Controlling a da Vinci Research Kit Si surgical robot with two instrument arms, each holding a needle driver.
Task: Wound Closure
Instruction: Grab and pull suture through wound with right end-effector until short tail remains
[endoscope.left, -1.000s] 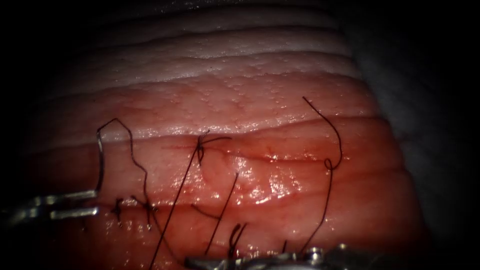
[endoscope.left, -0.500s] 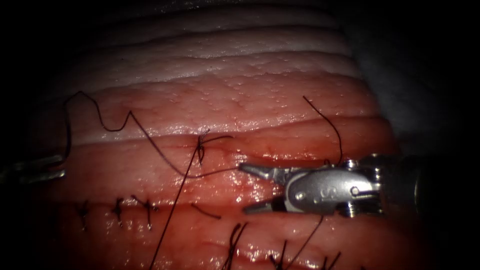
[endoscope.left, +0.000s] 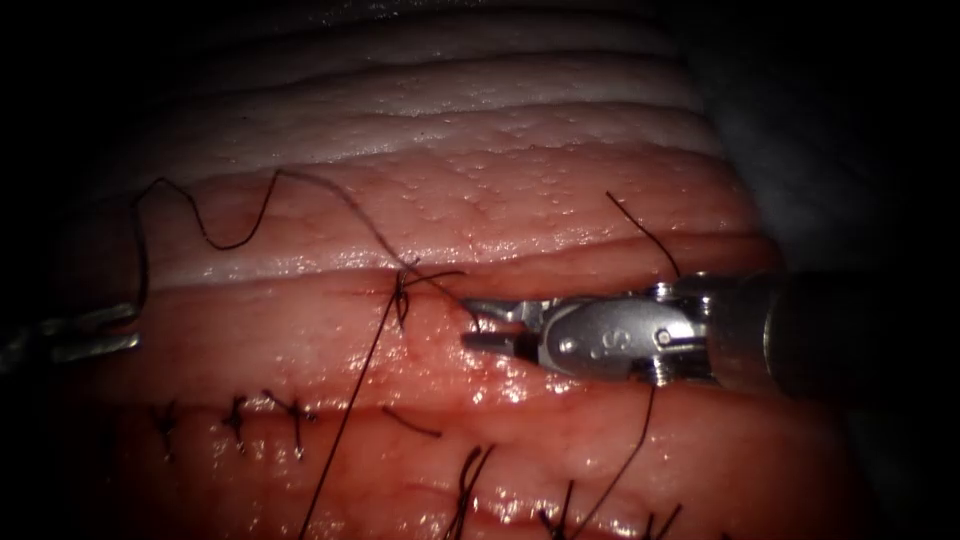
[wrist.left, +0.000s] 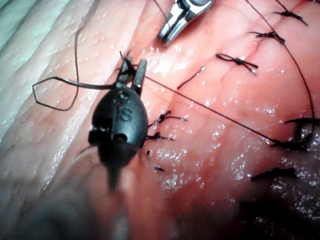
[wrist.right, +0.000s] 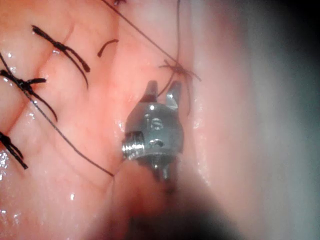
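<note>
My right tool (endoscope.left: 478, 325) sits just right of the knot (endoscope.left: 402, 290) on the cut, jaws apart, with the thread (endoscope.left: 455, 300) running between them; in the right wrist view (wrist.right: 162, 92) the two tips straddle a strand and I cannot see a grip on it. My left tool (endoscope.left: 105, 332) is at the far left of the endoscope view. From the left wrist view (wrist.left: 132, 70) its jaws are nearly together on the needle (endoscope.left: 137, 260) near one end. The needle's curve stands clear of the tissue (endoscope.left: 480, 200). From it the thread waves across the tissue to the knot. Finished stitches (endoscope.left: 240, 420) lie along the nearer cut, with loose thread ends (endoscope.left: 640, 225) to the right.
</note>
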